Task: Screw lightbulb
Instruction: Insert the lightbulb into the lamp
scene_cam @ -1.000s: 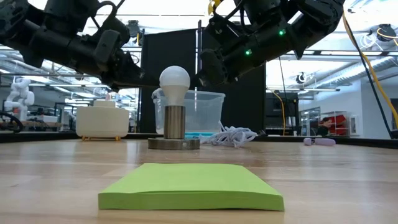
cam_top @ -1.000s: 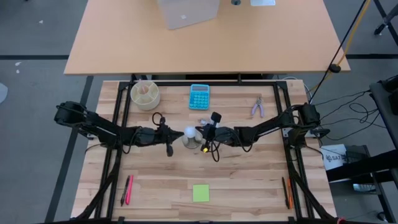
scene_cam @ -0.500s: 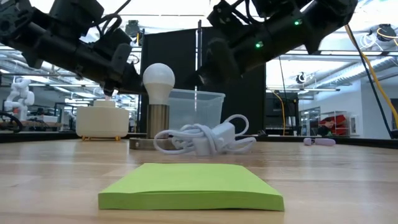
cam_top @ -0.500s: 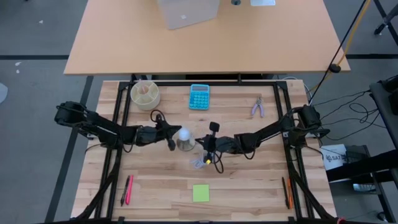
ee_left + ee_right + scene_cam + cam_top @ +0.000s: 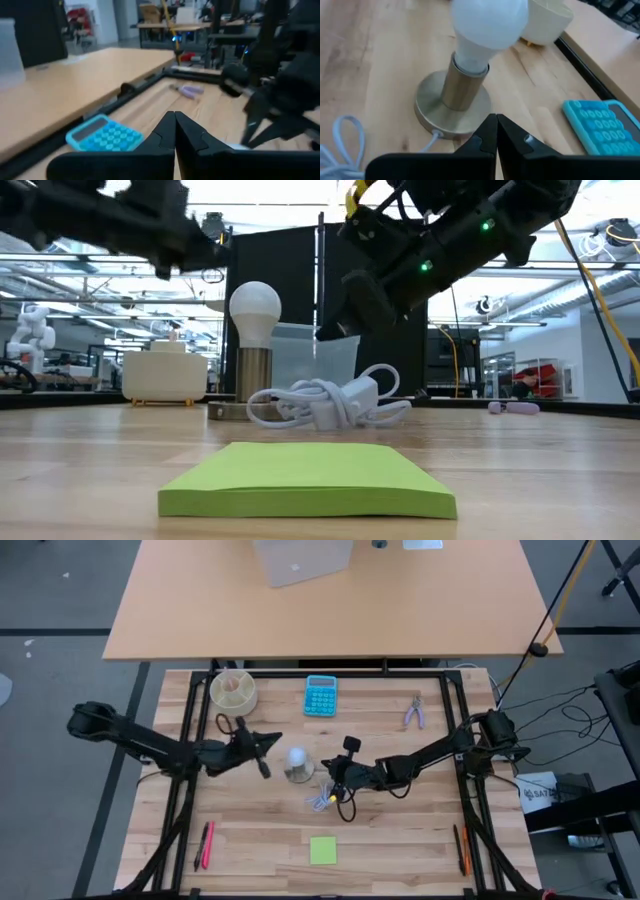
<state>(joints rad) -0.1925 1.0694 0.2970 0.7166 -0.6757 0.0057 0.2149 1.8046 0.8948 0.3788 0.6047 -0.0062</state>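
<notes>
Lying nearest the low camera, a green notepad (image 5: pixel 308 478) sits flat on the wooden table (image 5: pixel 400 830). Behind it a bundled white cord (image 5: pixel 325 402) rests on the wood, just in front of the lamp base (image 5: pixel 451 111). The lightbulb (image 5: pixel 254 308) stands upright in the brass socket (image 5: pixel 254 374) on that base, near the table's middle, with nothing touching it.

From above, the right gripper (image 5: pixel 335 772) hangs just to the right of the bulb, over the cord, its fingers (image 5: pixel 496 131) pressed together and holding nothing. The left gripper (image 5: pixel 262 752) is off to the bulb's left, apart from it, fingers (image 5: pixel 174 131) likewise clenched and empty.

Farther back lie a blue calculator (image 5: pixel 320 695), a round cream holder (image 5: pixel 233 692) to its left and a small purple tool (image 5: pixel 414 712) to its right. Pens (image 5: pixel 205 844) lie at the table's near left edge.
</notes>
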